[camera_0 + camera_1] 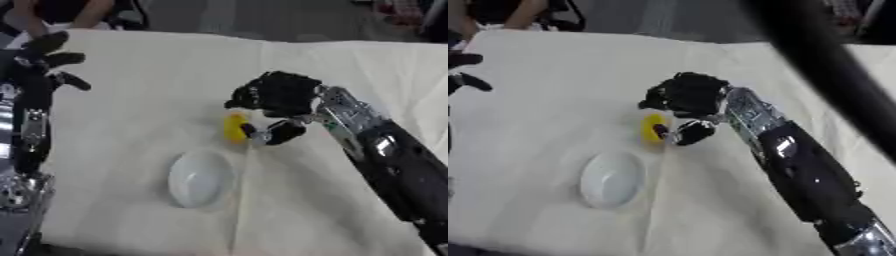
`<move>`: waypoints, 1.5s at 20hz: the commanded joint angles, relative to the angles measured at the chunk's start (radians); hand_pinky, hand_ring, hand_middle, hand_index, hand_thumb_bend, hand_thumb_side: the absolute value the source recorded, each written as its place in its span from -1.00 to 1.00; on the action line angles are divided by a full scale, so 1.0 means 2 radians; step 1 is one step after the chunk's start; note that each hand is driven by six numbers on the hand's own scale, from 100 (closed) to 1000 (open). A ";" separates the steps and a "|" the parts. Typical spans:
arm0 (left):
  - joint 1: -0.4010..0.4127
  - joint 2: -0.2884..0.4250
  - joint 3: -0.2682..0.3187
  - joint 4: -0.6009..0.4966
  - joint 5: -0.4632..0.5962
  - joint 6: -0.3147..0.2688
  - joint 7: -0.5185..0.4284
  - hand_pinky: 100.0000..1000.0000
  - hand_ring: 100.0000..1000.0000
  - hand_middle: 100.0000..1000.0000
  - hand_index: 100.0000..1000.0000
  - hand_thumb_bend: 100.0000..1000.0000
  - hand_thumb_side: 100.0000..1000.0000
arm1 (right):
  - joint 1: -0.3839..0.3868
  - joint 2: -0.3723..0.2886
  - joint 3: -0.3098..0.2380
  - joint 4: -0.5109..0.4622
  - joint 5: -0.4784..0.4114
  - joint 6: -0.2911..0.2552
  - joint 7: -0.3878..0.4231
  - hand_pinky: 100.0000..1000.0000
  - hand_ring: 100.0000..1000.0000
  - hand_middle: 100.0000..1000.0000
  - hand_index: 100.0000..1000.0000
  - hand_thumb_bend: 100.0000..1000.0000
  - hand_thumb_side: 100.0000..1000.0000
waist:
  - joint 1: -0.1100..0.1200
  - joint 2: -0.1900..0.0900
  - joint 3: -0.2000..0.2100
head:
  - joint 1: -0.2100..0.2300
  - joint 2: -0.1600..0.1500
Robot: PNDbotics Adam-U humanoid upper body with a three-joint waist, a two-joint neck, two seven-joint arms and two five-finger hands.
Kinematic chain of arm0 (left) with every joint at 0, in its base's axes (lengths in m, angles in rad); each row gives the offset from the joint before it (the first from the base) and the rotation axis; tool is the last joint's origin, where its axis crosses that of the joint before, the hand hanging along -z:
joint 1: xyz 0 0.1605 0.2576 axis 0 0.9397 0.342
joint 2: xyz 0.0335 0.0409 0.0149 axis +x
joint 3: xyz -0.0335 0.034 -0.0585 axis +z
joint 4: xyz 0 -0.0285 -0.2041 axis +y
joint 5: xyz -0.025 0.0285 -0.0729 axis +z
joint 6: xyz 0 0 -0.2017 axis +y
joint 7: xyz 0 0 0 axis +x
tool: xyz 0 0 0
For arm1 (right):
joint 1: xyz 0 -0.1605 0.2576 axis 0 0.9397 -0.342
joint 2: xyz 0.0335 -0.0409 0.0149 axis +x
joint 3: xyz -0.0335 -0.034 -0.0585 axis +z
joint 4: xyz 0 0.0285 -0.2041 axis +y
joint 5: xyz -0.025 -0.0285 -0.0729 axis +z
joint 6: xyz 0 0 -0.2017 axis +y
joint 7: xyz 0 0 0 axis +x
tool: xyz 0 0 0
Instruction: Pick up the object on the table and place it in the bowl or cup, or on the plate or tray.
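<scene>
My right hand is reaching in from the right, fingers curled over a small yellow object, thumb touching its right side. The object is lying on the cloth-covered table, long axis running away from me, just beyond the white bowl. My left hand is raised open at the left edge.

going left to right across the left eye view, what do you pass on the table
left hand, raised with fingers spread at the left edge → white bowl → yellow object → right hand, fingers curled over the yellow object, its arm running off to the lower right
</scene>
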 commanded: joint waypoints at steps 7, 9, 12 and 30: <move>-0.012 0.002 -0.001 -0.005 0.007 -0.001 -0.005 -0.18 0.37 0.53 0.60 -0.63 0.72 | -0.019 0.013 -0.012 0.026 0.029 0.001 -0.012 -0.11 0.30 0.54 0.85 -1.00 0.50 | 0.006 -0.004 0.014 | -0.014 -0.006; -0.013 0.001 -0.002 -0.005 0.007 -0.001 -0.006 -0.18 0.36 0.53 0.60 -0.63 0.72 | -0.020 0.018 -0.015 0.037 0.038 0.001 -0.015 -0.11 0.30 0.54 0.84 -1.00 0.50 | 0.005 -0.002 0.019 | -0.017 -0.007; -0.015 0.000 -0.002 -0.005 0.008 -0.001 -0.007 -0.18 0.36 0.53 0.60 -0.63 0.72 | -0.022 0.021 -0.017 0.048 0.046 -0.001 -0.021 -0.11 0.30 0.54 0.84 -1.00 0.50 | 0.005 0.000 0.024 | -0.019 -0.011; -0.019 -0.009 0.000 -0.006 0.010 -0.003 -0.006 -0.19 0.36 0.53 0.60 -0.63 0.73 | -0.012 0.024 -0.033 0.085 0.053 -0.020 -0.097 -0.32 0.07 0.34 0.53 -1.00 0.47 | 0.009 0.018 0.037 | -0.025 -0.010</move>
